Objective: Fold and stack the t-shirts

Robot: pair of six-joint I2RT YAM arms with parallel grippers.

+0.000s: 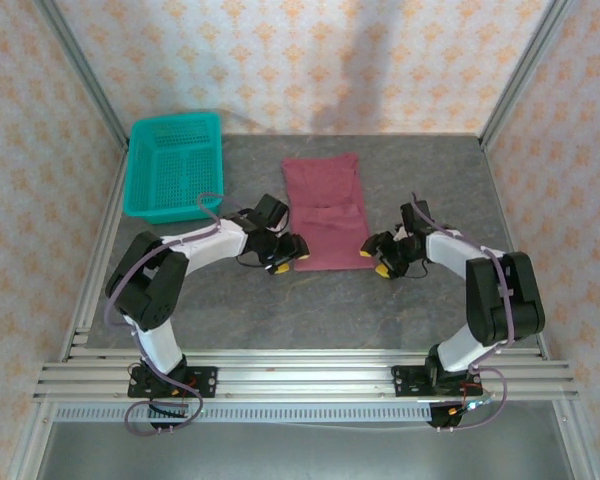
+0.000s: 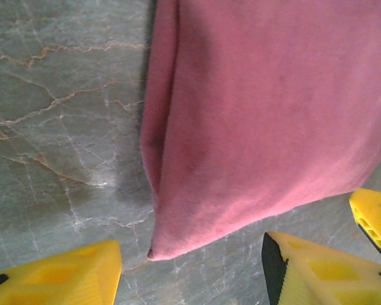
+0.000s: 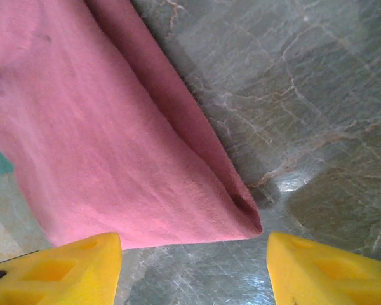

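Grey marbled tabletop (image 1: 280,310) holds the maroon t-shirt (image 1: 325,210) as a long strip at frame centre; left pincer (image 1: 291,258) and right pincer (image 1: 374,260), both released, should clamp its lower corners together, lifting evenly.

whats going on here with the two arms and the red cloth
A maroon t-shirt lies on the table, folded into a long strip. The robot's left gripper and right gripper are both open, one at each near corner, gripping nothing. A teal basket sits at the far left.
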